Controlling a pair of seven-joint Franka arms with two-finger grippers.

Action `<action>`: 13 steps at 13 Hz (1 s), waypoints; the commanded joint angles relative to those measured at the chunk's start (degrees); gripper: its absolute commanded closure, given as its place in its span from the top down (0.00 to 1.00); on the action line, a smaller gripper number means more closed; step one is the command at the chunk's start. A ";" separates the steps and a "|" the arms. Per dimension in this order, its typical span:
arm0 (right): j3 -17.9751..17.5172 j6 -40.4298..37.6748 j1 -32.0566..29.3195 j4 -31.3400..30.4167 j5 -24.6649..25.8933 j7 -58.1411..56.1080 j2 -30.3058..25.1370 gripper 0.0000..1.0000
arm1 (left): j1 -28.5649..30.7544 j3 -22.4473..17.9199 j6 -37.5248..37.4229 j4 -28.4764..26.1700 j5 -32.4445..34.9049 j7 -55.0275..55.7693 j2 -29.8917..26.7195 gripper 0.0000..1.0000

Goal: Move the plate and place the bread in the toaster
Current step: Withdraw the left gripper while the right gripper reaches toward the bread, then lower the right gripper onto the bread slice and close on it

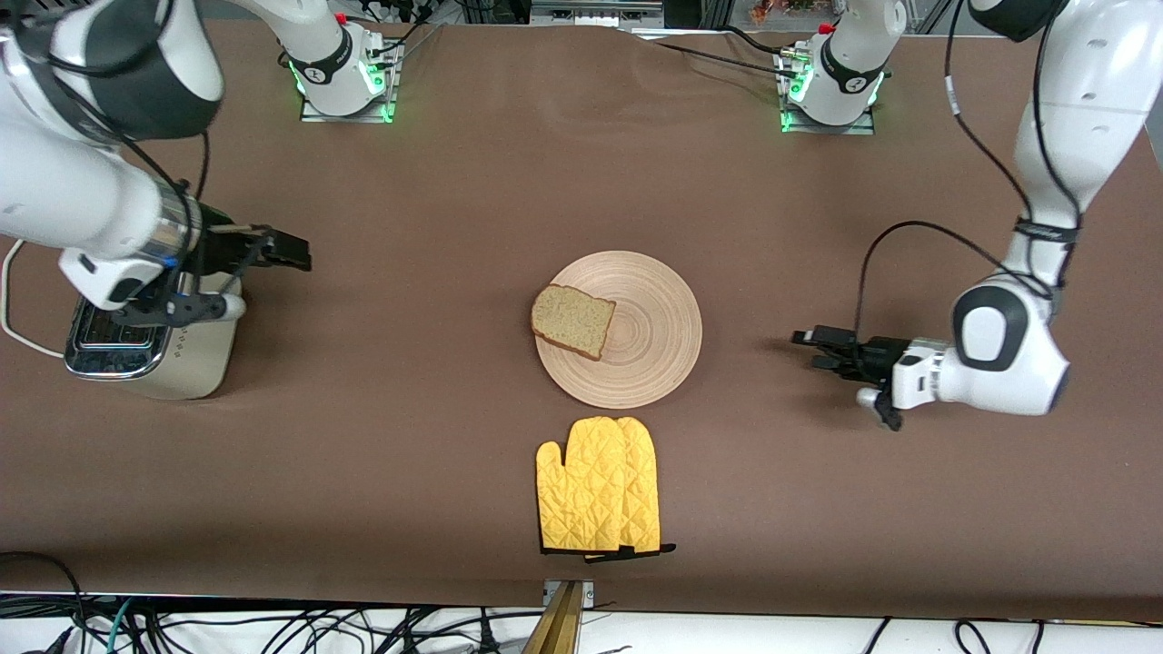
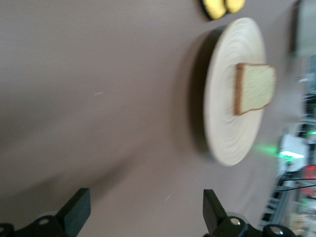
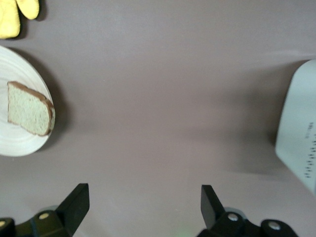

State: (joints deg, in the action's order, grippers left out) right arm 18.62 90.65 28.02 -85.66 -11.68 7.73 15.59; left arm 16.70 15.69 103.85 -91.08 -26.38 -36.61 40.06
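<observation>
The wooden plate (image 1: 654,336) lies mid-table with the bread slice (image 1: 572,320) on its edge toward the right arm's end. The cream toaster (image 1: 145,350) stands at the right arm's end. My right gripper (image 1: 293,254) is open and empty, over the table just beside the toaster, pointing almost straight down. My left gripper (image 1: 807,348) is open and empty, low over the table between the plate and the left arm's end. The left wrist view shows its gripper (image 2: 145,212), plate (image 2: 222,128) and bread (image 2: 254,89). The right wrist view shows its gripper (image 3: 144,207), plate (image 3: 15,140), bread (image 3: 29,109) and toaster (image 3: 301,133).
A yellow oven mitt (image 1: 598,498) lies nearer to the front camera than the plate, close to its rim. The toaster's white cord (image 1: 14,300) loops on the tabletop. Brown tabletop stretches between the plate and each gripper.
</observation>
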 commanded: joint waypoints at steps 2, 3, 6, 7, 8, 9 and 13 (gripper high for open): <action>0.10 8.90 4.22 -7.40 -2.46 6.76 -0.65 1.00 | -3.24 1.88 -2.33 -0.77 18.42 18.36 -11.29 1.00; -0.08 11.36 6.41 -9.07 -2.73 8.78 -0.65 1.00 | -4.39 1.97 -3.47 -0.68 22.47 22.33 -14.89 1.00; -0.26 21.64 11.51 -16.01 -5.70 15.55 0.13 1.00 | -5.80 2.24 -4.79 -0.68 32.50 29.66 -23.69 1.00; -0.26 25.41 13.36 -17.86 -7.46 18.26 1.10 1.00 | -5.54 2.24 -5.06 -0.24 32.62 30.62 -26.50 1.00; -0.26 28.93 15.29 -19.27 -7.74 20.90 2.06 1.00 | -5.54 1.63 -5.06 0.54 32.88 30.89 -28.10 1.00; -0.26 32.45 17.57 -20.50 -7.83 23.45 3.03 1.00 | -5.80 0.67 -5.15 2.03 32.97 30.64 -29.94 1.00; -1.91 41.95 22.69 -22.09 -7.83 33.82 9.35 1.00 | -16.05 -12.57 -5.15 -2.43 29.81 37.54 -37.16 1.00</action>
State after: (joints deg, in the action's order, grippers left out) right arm 17.48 128.96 49.46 -107.08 -18.56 37.51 23.23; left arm 6.99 9.80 98.62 -90.01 4.35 -4.31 5.90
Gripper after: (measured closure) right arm 0.000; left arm 0.000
